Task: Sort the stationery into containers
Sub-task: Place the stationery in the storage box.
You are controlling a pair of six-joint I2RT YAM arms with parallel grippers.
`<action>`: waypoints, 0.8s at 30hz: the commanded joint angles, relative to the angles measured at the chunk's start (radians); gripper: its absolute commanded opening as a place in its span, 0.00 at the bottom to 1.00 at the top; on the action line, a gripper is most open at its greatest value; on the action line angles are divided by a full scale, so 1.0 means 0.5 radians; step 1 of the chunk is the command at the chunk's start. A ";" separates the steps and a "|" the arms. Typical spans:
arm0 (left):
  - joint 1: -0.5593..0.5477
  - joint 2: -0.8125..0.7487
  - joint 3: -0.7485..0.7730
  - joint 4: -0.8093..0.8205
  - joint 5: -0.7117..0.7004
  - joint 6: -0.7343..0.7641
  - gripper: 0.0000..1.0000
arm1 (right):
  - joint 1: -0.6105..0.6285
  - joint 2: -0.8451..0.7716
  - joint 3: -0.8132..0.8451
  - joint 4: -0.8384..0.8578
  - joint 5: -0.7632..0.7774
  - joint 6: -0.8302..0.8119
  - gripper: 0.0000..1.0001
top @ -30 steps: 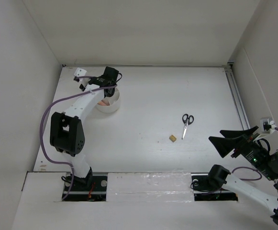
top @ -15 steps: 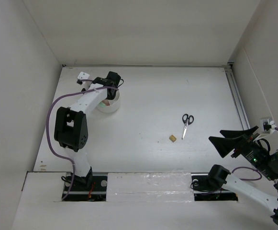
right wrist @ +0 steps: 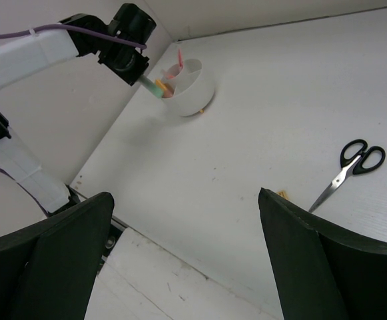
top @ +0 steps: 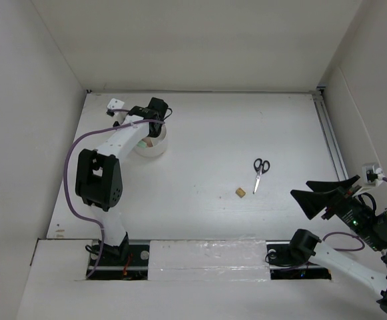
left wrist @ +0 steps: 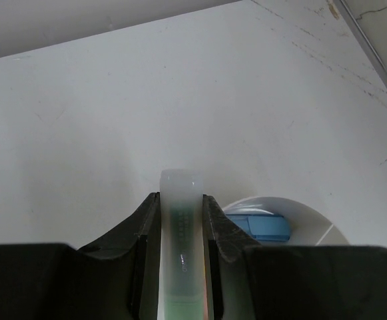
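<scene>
The left pincer clamps a translucent green highlighter at the rim of the divided round white cup (bench's far-left corner), seemingly to drop it in; the right pincer gapes, idle.

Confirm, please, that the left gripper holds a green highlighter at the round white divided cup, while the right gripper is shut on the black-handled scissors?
Not quite. The right gripper is open and empty; the black-handled scissors lie on the white table, as the right wrist view shows. The left gripper does hold the green highlighter at the round white divided cup.
</scene>
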State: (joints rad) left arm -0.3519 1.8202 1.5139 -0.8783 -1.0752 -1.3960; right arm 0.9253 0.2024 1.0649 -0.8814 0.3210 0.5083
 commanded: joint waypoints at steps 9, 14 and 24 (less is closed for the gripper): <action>-0.002 -0.042 0.086 0.036 -0.341 -0.408 0.00 | 0.021 -0.018 0.006 0.106 -0.016 -0.032 0.95; -0.002 -0.005 0.105 0.014 -0.359 -0.457 0.00 | 0.021 -0.018 0.006 0.106 -0.016 -0.032 0.95; -0.002 0.075 0.163 -0.056 -0.359 -0.531 0.00 | 0.021 -0.018 0.006 0.106 -0.016 -0.032 0.95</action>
State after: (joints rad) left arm -0.3519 1.8545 1.5589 -0.8616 -1.0748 -1.4128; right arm 0.9253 0.2024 1.0649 -0.8814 0.3210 0.5083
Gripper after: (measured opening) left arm 0.186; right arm 0.954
